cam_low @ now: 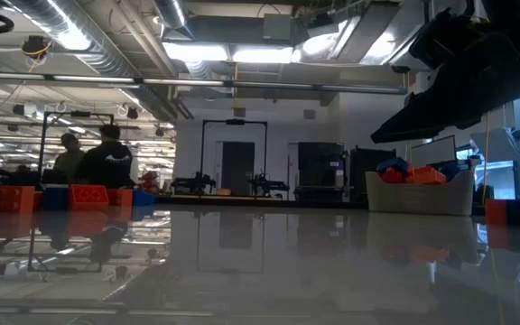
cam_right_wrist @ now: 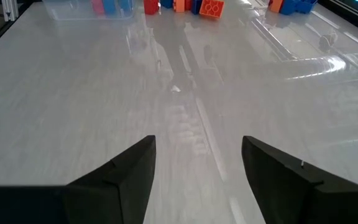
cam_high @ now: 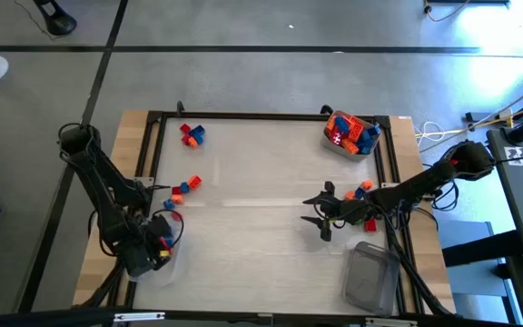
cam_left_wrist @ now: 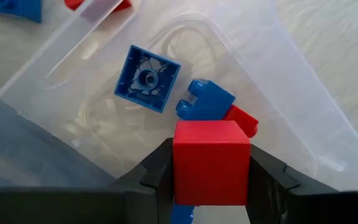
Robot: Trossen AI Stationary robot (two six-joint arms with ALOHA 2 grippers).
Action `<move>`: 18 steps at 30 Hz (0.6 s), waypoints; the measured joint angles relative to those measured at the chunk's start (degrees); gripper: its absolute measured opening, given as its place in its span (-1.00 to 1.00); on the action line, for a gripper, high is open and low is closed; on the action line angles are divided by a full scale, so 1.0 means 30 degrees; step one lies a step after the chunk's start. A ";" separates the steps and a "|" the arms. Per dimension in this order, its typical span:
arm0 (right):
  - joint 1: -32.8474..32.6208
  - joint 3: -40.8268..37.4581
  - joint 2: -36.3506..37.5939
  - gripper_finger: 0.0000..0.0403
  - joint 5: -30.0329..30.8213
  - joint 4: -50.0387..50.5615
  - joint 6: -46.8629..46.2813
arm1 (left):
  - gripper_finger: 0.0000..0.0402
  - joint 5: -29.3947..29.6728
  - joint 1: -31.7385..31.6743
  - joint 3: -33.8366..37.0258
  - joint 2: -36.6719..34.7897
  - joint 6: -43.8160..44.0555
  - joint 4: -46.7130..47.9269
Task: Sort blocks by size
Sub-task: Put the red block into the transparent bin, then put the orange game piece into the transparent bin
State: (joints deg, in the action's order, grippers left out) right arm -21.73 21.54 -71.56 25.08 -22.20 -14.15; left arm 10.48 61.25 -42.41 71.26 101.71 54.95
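Observation:
My left gripper (cam_high: 160, 238) hangs over a clear tub (cam_left_wrist: 278, 93) at the table's near left corner, shut on a red block (cam_left_wrist: 211, 155). In the tub lie an upturned blue block (cam_left_wrist: 146, 79), another blue block (cam_left_wrist: 205, 101) and a red block (cam_left_wrist: 242, 119). My right gripper (cam_right_wrist: 197, 168) stands open over bare table at the right of the middle (cam_high: 320, 214), with nothing between its fingers. Loose blocks lie far left (cam_high: 192, 134), at mid left (cam_high: 185, 187) and beside the right arm (cam_high: 363, 191). My left gripper pinches the red block by two opposite sides (cam_left_wrist: 180, 168) between its two fingers. The fingers come from above, pointing down. The block is lifted clear, level, above the tub's floor and the blocks lying there.
A clear tub heaped with orange, red and blue blocks (cam_high: 350, 136) stands at the far right corner. Another clear tub (cam_high: 370, 277) sits at the near right. A black frame rail (cam_high: 271, 115) runs round the work surface. People stand in the room beyond the table (cam_low: 102, 158).

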 joint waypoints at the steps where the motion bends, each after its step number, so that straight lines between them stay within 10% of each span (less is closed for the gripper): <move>1: -0.0003 0.0000 0.0003 0.18 0.0001 0.0001 0.0000 | -0.31 0.0000 0.0000 0.0000 0.0000 0.0177 -0.0013; 18: 0.0004 0.0000 -0.0003 0.18 0.0000 -0.0087 -0.0015 | 0.17 -0.0935 -0.0535 -0.0325 -0.1669 0.0265 0.0345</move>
State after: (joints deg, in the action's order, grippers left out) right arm -21.71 21.54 -71.57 25.08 -22.46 -14.20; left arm 7.68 59.65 -43.39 66.26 102.50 55.98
